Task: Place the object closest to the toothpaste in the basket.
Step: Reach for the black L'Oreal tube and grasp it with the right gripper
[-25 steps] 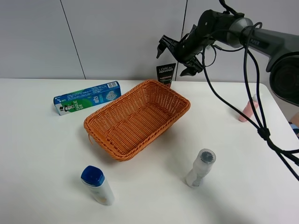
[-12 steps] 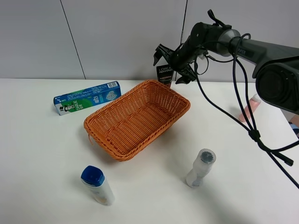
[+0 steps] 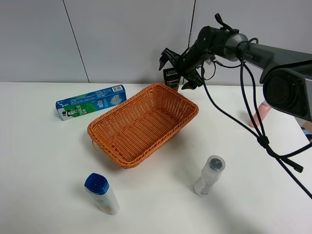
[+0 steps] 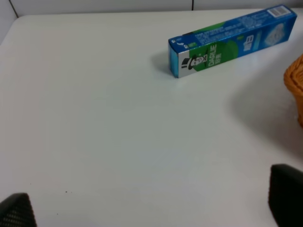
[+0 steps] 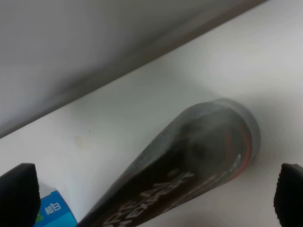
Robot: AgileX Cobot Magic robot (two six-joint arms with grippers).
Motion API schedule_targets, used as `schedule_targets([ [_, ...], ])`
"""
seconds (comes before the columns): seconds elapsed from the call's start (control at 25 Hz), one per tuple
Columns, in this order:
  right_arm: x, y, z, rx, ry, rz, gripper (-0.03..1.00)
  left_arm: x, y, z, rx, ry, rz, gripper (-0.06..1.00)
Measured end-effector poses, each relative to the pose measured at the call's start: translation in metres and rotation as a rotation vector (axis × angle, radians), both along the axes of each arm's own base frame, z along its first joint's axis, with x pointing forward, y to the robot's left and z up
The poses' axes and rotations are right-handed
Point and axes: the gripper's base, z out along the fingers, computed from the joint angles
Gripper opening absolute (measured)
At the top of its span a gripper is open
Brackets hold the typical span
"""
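1. Exterior high view: the right claw [image 3: 174,71] has dropped and shifted slightly left over the last second, from just above the black tube [image 3: 170,77] to the tube in the upper middle of the frame.
2. Its jaws stand apart, one on each side of the tube. The right wrist view agrees: a dark fingertip sits in each lower corner with the tube lying between them. Whether either one touches the tube I cannot tell.
3. The tube has not moved. It stands on the bench [image 3: 44,161] just behind the far corner of the basket [image 3: 92,127], outside it.
4. The toothpaste box [image 3: 90,101] lies at the upper left of the basket. The tube looks like its nearest neighbour, a little nearer than the blue-capped bottle [image 3: 101,193] at lower left, so the approach seems rightly aimed.
5. Closing, lifting and a short carry into the basket remain.
6. The left claw [image 4: 151,208] hangs with its jaws apart and nothing between them above bare bench near the toothpaste box.
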Motion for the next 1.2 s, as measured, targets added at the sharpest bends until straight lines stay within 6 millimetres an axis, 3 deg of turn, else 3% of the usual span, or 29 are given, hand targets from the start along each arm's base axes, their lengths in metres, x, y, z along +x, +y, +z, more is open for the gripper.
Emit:
schedule_targets([
  [0.56,0.0008,0.0024,-0.0039,0.037,0.013,-0.014,0.64,0.0,0.0,0.0,0.0,0.0,0.0,0.99],
  [0.88,0.0008,0.0024,-0.0037,0.036,0.013,-0.013,0.51,0.0,0.0,0.0,0.0,0.0,0.0,0.99],
  [1.2,0.001,0.0019,-0.0045,0.027,0.011,-0.01,0.19,0.0,0.0,0.0,0.0,0.0,0.0,0.99],
])
